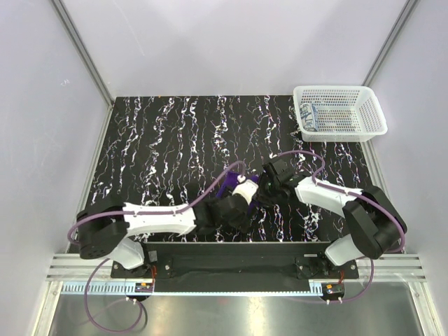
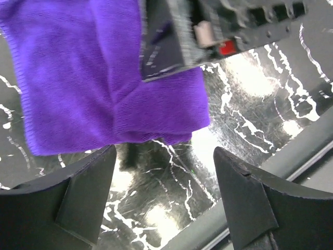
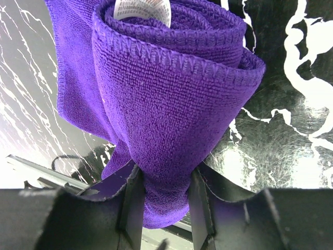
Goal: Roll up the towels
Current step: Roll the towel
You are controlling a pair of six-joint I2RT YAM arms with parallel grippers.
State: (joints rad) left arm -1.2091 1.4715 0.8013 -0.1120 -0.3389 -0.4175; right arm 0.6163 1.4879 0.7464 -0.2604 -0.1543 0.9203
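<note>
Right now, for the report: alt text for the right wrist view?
A partly rolled purple towel is pinched at its lower end between the two black fingers of the right gripper, with its coiled, hemmed edge facing the camera. A white label shows at the top of the roll, and the black marbled table lies behind.

Left gripper (image 2: 164, 156) gapes wide; right gripper (image 3: 165, 182) clamps the purple towel (image 3: 166, 104).

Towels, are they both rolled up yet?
Not yet. The patterned towel already lies in the basket, looking rolled. The purple towel is only partly rolled and is pinched in the right gripper; the left gripper is open and empty. Left to do: finish rolling the purple towel and put it down, probably in the basket too.
</note>
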